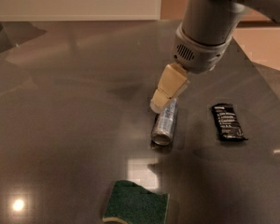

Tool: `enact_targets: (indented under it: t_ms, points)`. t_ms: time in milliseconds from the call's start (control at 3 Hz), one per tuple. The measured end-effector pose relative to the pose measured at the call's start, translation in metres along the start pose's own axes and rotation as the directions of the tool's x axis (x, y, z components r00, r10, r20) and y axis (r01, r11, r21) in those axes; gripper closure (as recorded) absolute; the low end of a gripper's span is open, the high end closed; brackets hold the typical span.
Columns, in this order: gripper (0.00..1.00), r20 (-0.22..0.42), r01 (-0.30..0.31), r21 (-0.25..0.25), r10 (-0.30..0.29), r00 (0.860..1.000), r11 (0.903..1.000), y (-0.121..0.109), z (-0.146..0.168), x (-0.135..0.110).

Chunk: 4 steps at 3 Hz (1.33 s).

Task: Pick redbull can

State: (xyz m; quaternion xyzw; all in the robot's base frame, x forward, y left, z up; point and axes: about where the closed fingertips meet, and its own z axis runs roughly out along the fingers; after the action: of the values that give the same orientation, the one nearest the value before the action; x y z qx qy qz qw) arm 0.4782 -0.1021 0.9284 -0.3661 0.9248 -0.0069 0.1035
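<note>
On the dark table (60,125) the gripper (164,99) sat at the far end of the can (164,122), not clamped, couldn't tell how far open. Can lay on its side mid-table, so an off-centre squeeze could've rolled it toward the wrapper (228,122). Edges well away, plenty of open room around.

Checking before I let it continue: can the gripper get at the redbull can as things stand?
Probably yes. The gripper hangs right over the far end of the redbull can, which lies on its side; the black wrapper and green sponge sit well apart.
</note>
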Motion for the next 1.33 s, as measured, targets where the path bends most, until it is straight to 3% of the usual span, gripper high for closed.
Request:
enact_targets:
  t_ms: [333, 667, 1000, 1333]
  points:
    - [0.0, -0.007, -0.054, -0.003, 0.054, 0.998, 0.9985, 0.0, 0.004, -0.004]
    - [0.0, -0.054, -0.177, 0.002, 0.177, 0.983, 0.9842, -0.001, 0.017, -0.006]
    - [0.0, -0.118, -0.308, 0.036, 0.31, 0.943, 0.9506, -0.003, 0.032, -0.006]
    - [0.0, -0.159, -0.414, 0.074, 0.42, 0.893, 0.9073, -0.003, 0.046, -0.003]
